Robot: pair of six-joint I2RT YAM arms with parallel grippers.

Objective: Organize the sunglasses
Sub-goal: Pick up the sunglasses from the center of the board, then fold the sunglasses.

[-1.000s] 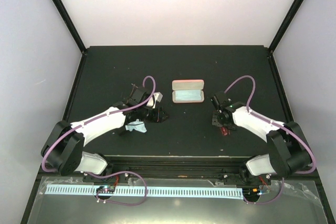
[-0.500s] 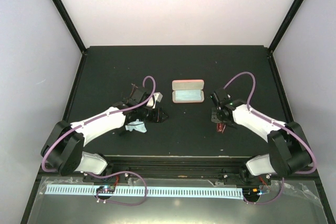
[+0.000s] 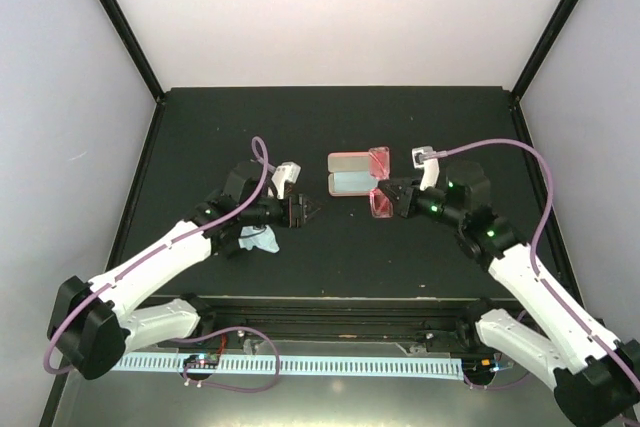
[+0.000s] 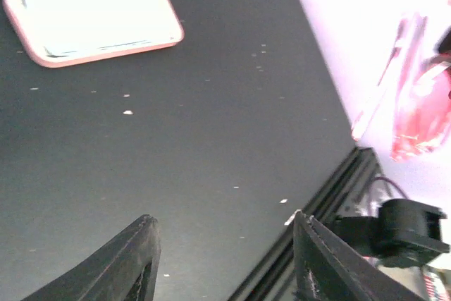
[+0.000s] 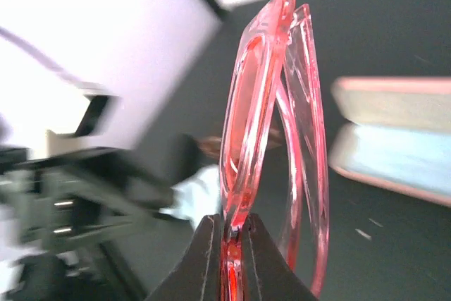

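Gripping the red sunglasses (image 3: pixel 381 204) raised beside the open pink case (image 3: pixel 346 159).
From above: pinches them in the right gripper (image 3: pixel 393 197) at the case's right end; holds the left gripper (image 3: pixel 310 209) near a pale blue cloth (image 3: pixel 258 241). From the left wrist: shows fingers (image 4: pixel 141 259) spread wide, nothing between. From the right wrist: clamps fingers (image 5: pixel 210 259) tight on the folded frame's bridge, lenses upright.

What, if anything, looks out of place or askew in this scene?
The blue cloth lies crumpled on the table by the left gripper. The red sunglasses stand on edge in the right gripper, pinched by the bridge, at the open case's right end. Nothing looks broken.
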